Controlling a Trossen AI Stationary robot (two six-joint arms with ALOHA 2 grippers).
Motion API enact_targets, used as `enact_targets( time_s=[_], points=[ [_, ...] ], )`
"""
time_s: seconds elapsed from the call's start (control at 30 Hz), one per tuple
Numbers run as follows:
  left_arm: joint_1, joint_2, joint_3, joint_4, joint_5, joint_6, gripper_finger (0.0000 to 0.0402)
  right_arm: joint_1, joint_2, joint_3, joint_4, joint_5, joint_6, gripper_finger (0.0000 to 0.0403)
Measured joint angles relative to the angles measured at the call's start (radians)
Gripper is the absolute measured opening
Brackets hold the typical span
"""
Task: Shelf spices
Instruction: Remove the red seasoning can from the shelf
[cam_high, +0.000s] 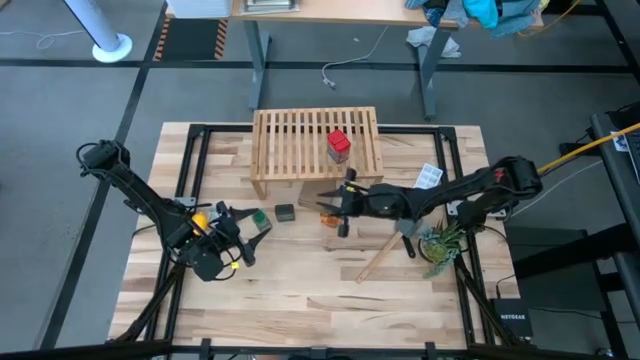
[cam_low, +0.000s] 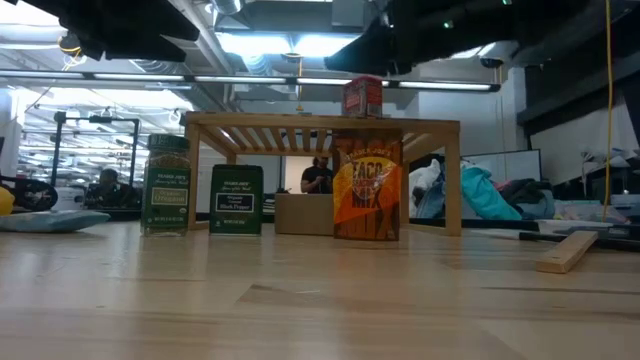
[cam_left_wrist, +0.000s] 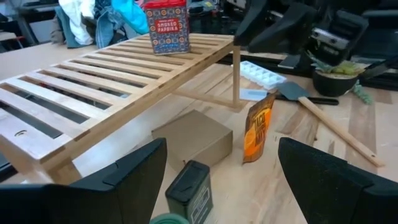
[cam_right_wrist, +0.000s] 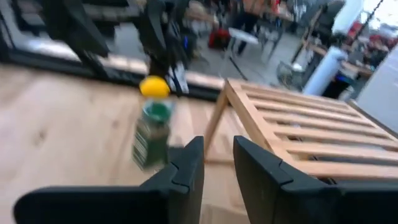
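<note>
We locate the low light-wood slatted shelf at the far edge of the plank table, with the red printed spice tin already standing on its slats, toward the right end. The tin's label reads "SMOKED PAPRIKA" in the left wrist view. Three spices are not yet shelved: the round green-lidded glass jar, the dark grey-black box-like tin, and the orange translucent packet, all standing on the table just in front of the shelf. The packet reads "TACO MIX"; the two green labels carry the Trader Joe's name, the finer print being illegible. We judge the tins light, rigid and smooth-sided, best gripped across their flat faces; the jar is breakable and calls for a grip across its body below the lid. The packet is soft and crushable, so we would pinch it near its top edge. The left gripper hovers just left of the green jar, fingers spread wide and empty. The right gripper is high above the packet, fingers nearly together; they do not clamp it.
</note>
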Motion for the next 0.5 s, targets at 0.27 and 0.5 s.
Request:
enact_targets(
  time_s=[0.27, 0.5],
  points=[
    [0.033, 0.0, 0.0, -0.001, 0.0, 0.002, 0.0301, 0.0, 0.004, 0.197, -0.364, 0.066, -0.021, 0.0092],
    [0.06, 0.0, 0.0, 0.003, -0.008, 0.036, 0.0301, 0.0, 0.004, 0.27, -0.399, 0.068, -0.021, 0.0092]
  ],
)
